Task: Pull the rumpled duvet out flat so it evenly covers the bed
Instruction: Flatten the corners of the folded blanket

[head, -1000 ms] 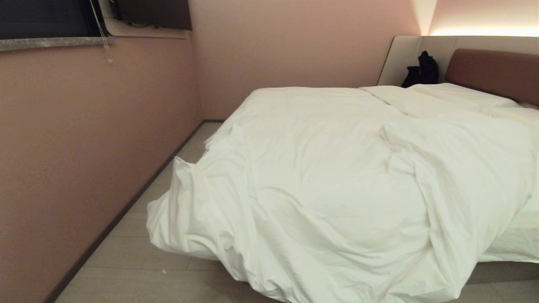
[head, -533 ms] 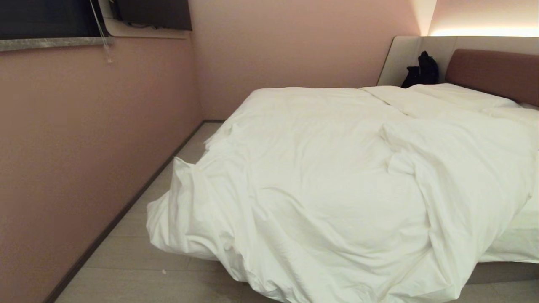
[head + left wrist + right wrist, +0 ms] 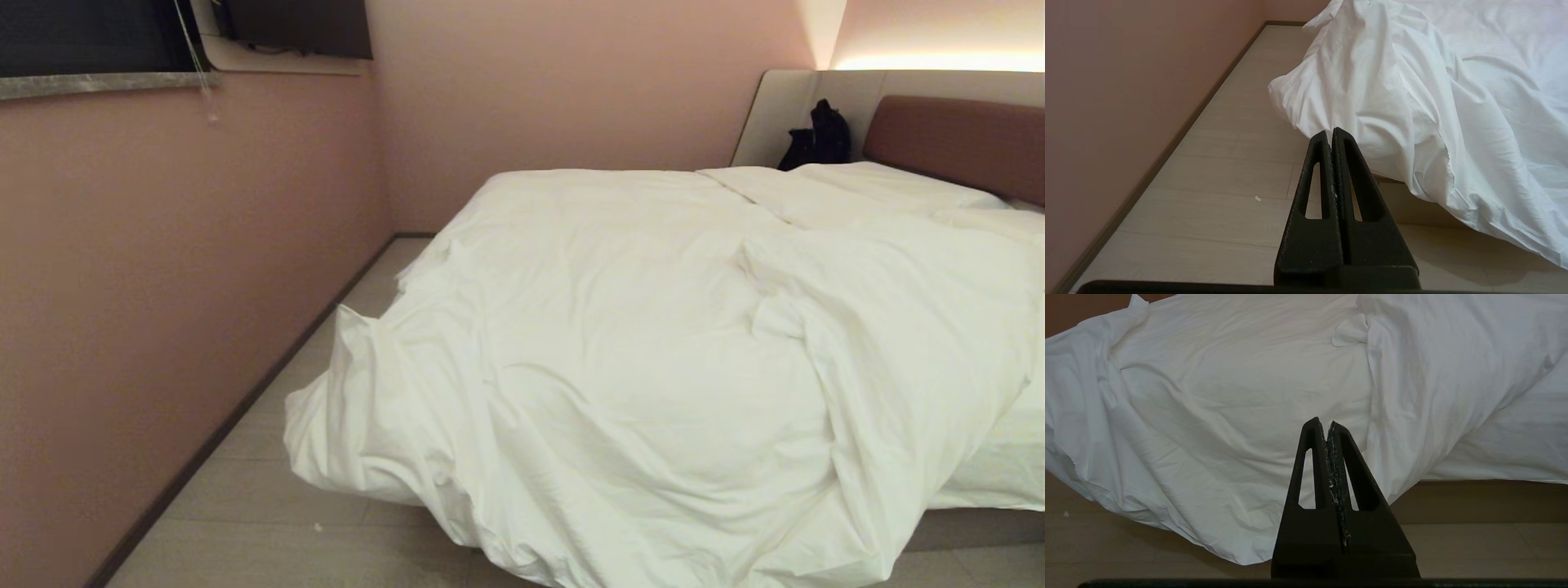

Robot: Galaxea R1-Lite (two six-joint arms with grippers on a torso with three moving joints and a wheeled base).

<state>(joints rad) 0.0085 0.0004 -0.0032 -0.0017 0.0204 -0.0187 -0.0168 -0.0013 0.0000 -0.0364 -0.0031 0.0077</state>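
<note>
Across the bed (image 3: 992, 478) you see the duvet (image 3: 653, 367) rumpled, spilling over its foot corner; your left gripper (image 3: 1332, 131) and right gripper (image 3: 1327, 422) hang pressed closed, empty, short of the duvet.

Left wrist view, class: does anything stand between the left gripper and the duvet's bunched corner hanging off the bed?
Nothing visible does. The left gripper, shut and empty, points at the duvet corner hanging over the bed's edge; only bare floor lies between them.

White duvet (image 3: 653, 367), reddish-brown headboard (image 3: 955, 139), pink wall (image 3: 163, 269).
</note>
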